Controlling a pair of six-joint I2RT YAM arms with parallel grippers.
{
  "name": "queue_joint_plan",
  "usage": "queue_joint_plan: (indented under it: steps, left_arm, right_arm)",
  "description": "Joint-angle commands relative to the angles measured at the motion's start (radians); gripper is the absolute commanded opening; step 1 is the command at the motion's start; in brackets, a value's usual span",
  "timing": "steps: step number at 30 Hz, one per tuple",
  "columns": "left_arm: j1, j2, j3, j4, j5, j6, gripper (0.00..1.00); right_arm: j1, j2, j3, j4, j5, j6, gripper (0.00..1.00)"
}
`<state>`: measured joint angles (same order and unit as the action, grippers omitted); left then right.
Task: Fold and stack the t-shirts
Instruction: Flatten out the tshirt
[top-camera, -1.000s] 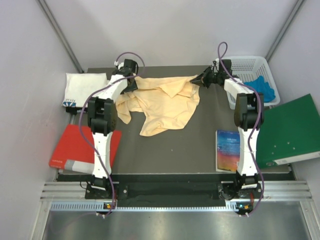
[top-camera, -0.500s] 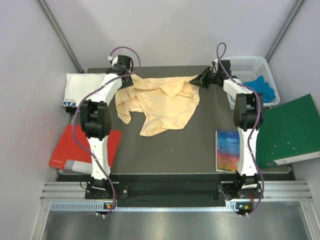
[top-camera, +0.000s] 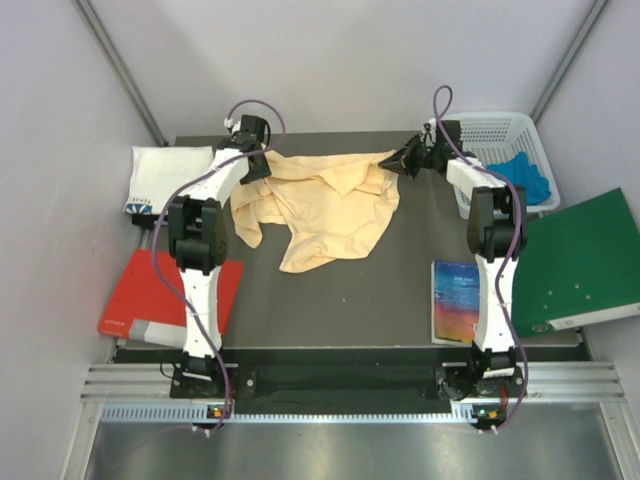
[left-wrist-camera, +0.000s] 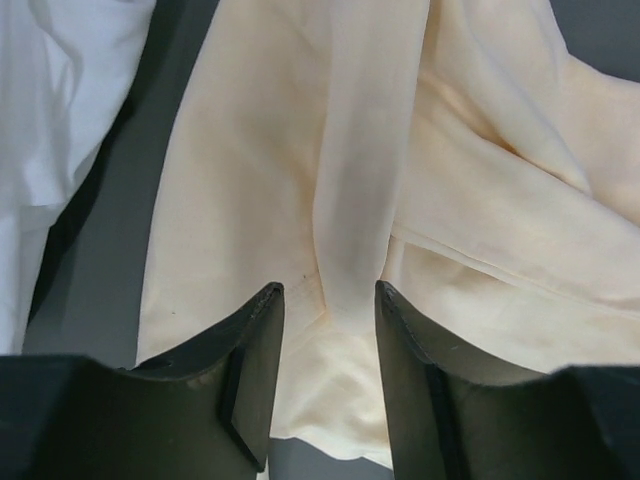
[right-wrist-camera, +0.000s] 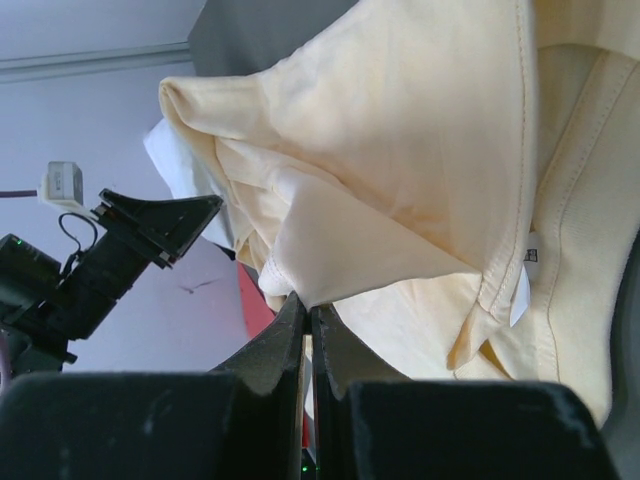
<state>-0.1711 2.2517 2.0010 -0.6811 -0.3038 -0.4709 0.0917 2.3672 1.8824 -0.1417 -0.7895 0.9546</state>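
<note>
while the right gripper (top-camera: 392, 161) is clenched on an edge of the peach t-shirt (top-camera: 325, 205) at the upper right of the heap, my left gripper (left-wrist-camera: 328, 300) stands parted at the upper left, straddling a raised fold, not clamped as far as i can see. the shirt lies crumpled across the upper middle of the table (top-camera: 400, 300); the white t-shirt (top-camera: 168, 175) sits folded at the upper left edge, near it. my worry: the left may pinch two layers, or only the ridge, so the spread comes out twisted. a hard pull from the right could slip the thin cloth free.
</note>
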Motion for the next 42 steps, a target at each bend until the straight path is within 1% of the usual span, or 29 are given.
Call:
queue_joint_plan:
  steps: [1,3,6,10,12,13,15,16,17,24,27,31,35,36,37,42]
  left_arm:
    - [0.001,0.011,0.035,0.026,0.025,-0.021,0.46]
    - [0.001,0.017,0.035,0.031,0.031,-0.023,0.44]
    - [0.001,0.034,0.036,0.034,0.046,-0.026,0.45]
    - [0.001,0.063,0.036,0.035,0.072,-0.037,0.49]
    - [-0.001,0.074,0.039,0.032,0.075,-0.038,0.48]
    - [-0.001,0.080,0.039,0.034,0.075,-0.038,0.44]
    - [-0.001,0.085,0.039,0.034,0.081,-0.037,0.28]
    - [-0.001,0.088,0.044,0.032,0.083,-0.038,0.16]
    - [-0.001,0.089,0.044,0.032,0.084,-0.037,0.00]
    - [-0.001,0.037,0.077,0.012,0.042,-0.018,0.00]
    - [0.002,-0.036,0.097,-0.005,-0.006,0.003,0.00]
    - [0.027,-0.116,0.096,-0.026,-0.055,0.025,0.00]
    - [0.071,-0.184,0.082,-0.066,-0.081,0.037,0.00]
    - [0.082,-0.207,0.081,-0.072,-0.084,0.041,0.00]
    - [0.102,-0.221,0.078,-0.081,-0.096,0.043,0.00]
    - [0.136,-0.317,0.067,-0.126,-0.152,0.089,0.00]
  right_arm:
    - [0.008,0.009,-0.006,0.050,-0.011,0.006,0.00]
    - [0.008,0.007,-0.012,0.053,-0.013,0.006,0.00]
    - [0.008,0.004,-0.017,0.054,-0.016,0.006,0.00]
    - [0.008,0.001,-0.023,0.057,-0.019,0.006,0.00]
    - [0.006,0.001,-0.023,0.056,-0.020,0.004,0.00]
    - [0.006,0.000,-0.026,0.057,-0.020,0.004,0.00]
    - [0.005,-0.003,-0.029,0.057,-0.022,0.004,0.00]
    - [0.003,-0.002,-0.031,0.057,-0.024,0.004,0.00]
    - [0.005,-0.002,-0.032,0.059,-0.024,0.004,0.00]
    - [0.000,-0.008,-0.039,0.065,-0.030,0.006,0.00]
    - [-0.004,-0.019,-0.031,0.062,-0.040,0.006,0.00]
    - [-0.029,-0.072,-0.014,0.031,-0.048,-0.025,0.00]
    - [-0.082,-0.131,0.018,-0.025,-0.053,-0.059,0.00]
    - [-0.122,-0.141,0.024,-0.045,-0.056,-0.068,0.00]
    - [-0.136,-0.163,0.032,-0.056,-0.057,-0.073,0.00]
    - [-0.213,-0.220,0.089,-0.120,-0.100,-0.089,0.00]
